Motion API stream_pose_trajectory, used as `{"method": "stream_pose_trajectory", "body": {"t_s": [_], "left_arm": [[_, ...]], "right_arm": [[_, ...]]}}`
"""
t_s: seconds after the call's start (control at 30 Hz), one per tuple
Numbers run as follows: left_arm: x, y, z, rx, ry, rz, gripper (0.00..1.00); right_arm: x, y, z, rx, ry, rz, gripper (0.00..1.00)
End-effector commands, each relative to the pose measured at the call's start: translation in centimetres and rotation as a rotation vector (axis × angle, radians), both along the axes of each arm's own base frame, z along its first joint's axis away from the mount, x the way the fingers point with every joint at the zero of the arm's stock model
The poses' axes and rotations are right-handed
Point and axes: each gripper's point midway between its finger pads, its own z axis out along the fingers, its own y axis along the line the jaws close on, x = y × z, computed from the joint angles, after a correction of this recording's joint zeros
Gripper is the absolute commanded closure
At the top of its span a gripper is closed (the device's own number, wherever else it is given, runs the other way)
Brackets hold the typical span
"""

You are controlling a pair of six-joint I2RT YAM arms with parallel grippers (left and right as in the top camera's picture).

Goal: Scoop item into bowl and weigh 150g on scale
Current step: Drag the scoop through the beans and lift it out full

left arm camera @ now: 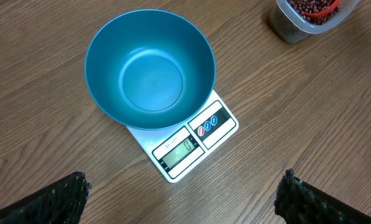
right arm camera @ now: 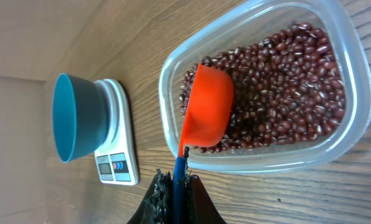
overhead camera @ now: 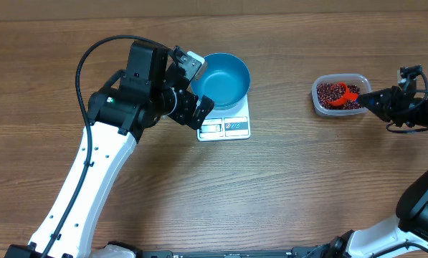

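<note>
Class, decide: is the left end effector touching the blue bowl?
Apart. Left wrist view: the open left end effector hangs clear of the bowl; table shows between its fingertips and the rim.

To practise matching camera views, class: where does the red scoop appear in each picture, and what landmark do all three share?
Overhead: red scoop in the clear tub, far right, above mid-height.
Left wrist: just a red sliver in the tub, top right corner.
Right wrist: centre, in the tub among the beans, handle in the right gripper.
Shared landmark: the blue bowl on the white scale.
</note>
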Motion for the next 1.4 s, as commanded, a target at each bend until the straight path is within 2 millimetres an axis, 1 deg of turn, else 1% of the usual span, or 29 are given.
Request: {"method": "stream_pose_trajectory", "body": {"t_s": [0.0,0.17,0.37,0.53,0.83,1.03,1.13,1.23,1.27,1.37], "left_arm": [[-0.3,-0.3,1.5,-0.015,-0.042,-0.027,0.0],[-0.3,-0.3,1.5,-0.015,-0.042,-0.027,0.0],[-0.3,-0.3,1.5,-0.015,-0.042,-0.027,0.0],[-0.3,-0.3,1.5,-0.015,-0.042,-0.027,0.0],[-0.3,-0.3,1.5,-0.015,-0.042,-0.027,0.0],[-0.3,-0.3,1.5,-0.015,-0.042,-0.027,0.0],[-0.3,-0.3,1.5,-0.015,-0.042,-0.027,0.0],[-0.3,-0.3,1.5,-0.015,-0.042,-0.027,0.0],[-0.3,-0.3,1.5,-0.015,-0.042,-0.027,0.0],[-0.3,-0.3,1.5,-0.015,-0.042,-0.027,0.0]], "right_arm": [[-0.1,-0.2,0.4,0.051,-0.04,0.004,0.96],[-0.4,-1.2,0.6,0.066,-0.048,-0.024,0.96],[-0.4,-1.6,2.2,0.131,-0.139,-0.016,0.96],[-0.6,-2.1,2.7,0.162,-0.155,-0.033,0.96],[-0.7,-1.2,4.6,0.267,-0.218,-0.013,0.96],[-0.6,-0.5,6.6,0.368,-0.288,0.005,0.96],[-0.6,0.0,6.9,0.39,-0.293,0.014,0.96],[-0.5,1.4,6.9,0.407,-0.27,0.043,0.96],[-0.3,2.5,7.0,0.413,-0.263,0.069,0.96],[-0.1,4.5,7.0,0.419,-0.253,0.121,0.96]]}}
